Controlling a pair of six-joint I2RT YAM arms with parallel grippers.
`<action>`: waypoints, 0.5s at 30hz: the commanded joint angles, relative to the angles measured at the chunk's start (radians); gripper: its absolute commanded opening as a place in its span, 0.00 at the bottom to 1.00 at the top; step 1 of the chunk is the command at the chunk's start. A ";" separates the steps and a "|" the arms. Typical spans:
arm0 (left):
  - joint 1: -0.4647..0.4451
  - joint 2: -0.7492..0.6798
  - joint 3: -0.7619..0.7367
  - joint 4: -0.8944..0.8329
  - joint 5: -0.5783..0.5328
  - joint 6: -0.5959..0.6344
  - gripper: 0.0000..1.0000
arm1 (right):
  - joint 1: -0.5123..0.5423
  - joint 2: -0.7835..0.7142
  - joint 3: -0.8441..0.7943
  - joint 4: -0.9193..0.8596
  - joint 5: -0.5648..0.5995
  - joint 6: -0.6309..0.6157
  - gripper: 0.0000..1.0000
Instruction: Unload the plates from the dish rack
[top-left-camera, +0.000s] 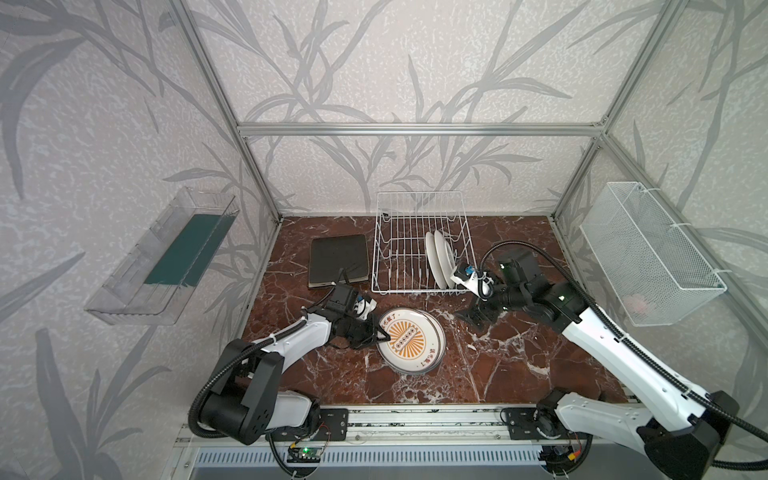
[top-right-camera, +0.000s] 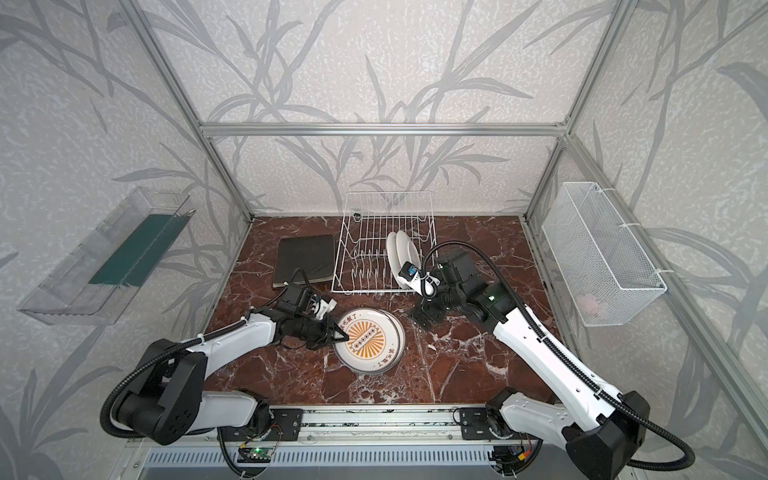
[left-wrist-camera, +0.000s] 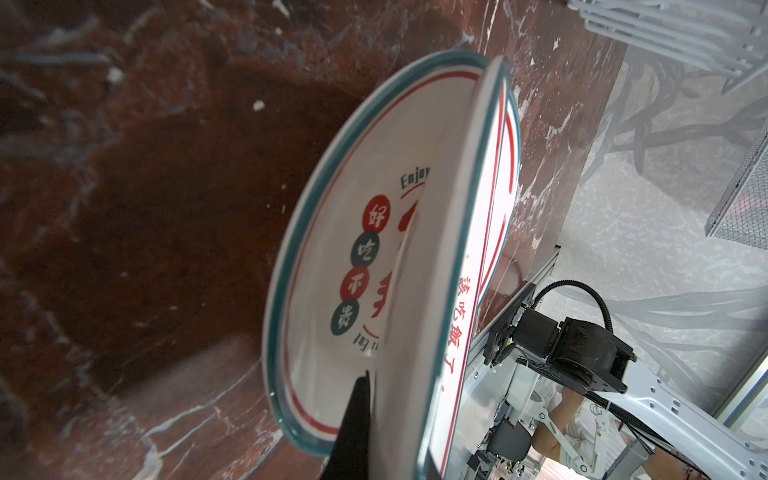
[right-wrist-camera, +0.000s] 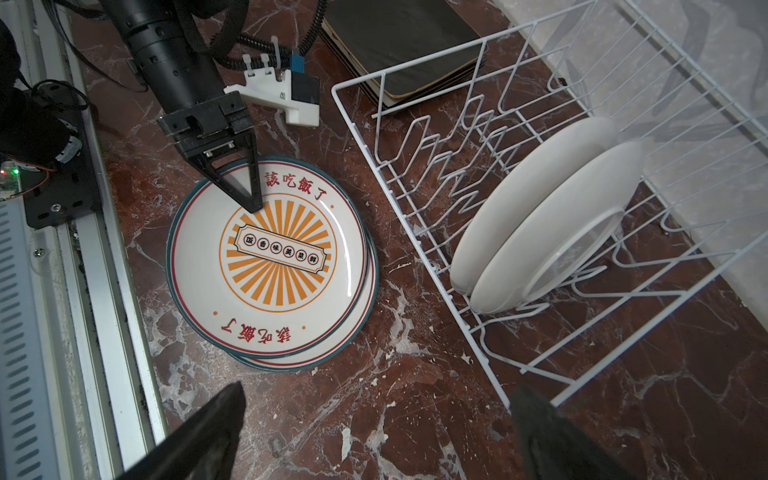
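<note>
Your left gripper (right-wrist-camera: 253, 201) is pinched tight on the rim of the sunburst plate (right-wrist-camera: 276, 257). One finger sits on the face and the other is beneath, wedged between it and the lower round plate (left-wrist-camera: 328, 257), which lies on the marble tabletop (top-left-camera: 498, 361) at lower centre of both top views. The left wrist view shows a wedge of gap at the held edge, so I judge the plate is not fully down. Let go here and it may drop and clatter. Pulling the under finger out could also drag it further off centre, since the lower plate's rim already peeks out on one side. The sunburst plate lies face up and nearly flat, with its held edge raised. Being round it has no long axis, though its printed banner runs lower left to upper right in a top view. Your right gripper (right-wrist-camera: 374, 432) hangs wide open and empty just beside the front right corner of the dish rack (top-left-camera: 399, 249). Two white plates (top-left-camera: 439, 257) stand there on edge with their backs toward it, and its spread fingers could snag a wire. Black square plates (top-left-camera: 338, 262) lie stacked left of the rack.
</note>
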 joint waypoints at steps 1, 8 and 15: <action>-0.007 0.023 0.040 -0.003 0.021 0.024 0.10 | 0.004 0.031 0.022 -0.006 0.027 -0.010 0.99; -0.014 0.043 0.053 -0.036 0.017 0.036 0.29 | 0.005 0.037 0.026 0.011 0.030 0.005 0.99; -0.021 0.054 0.064 -0.034 0.032 0.023 0.46 | 0.005 0.040 0.039 0.004 0.025 0.003 0.99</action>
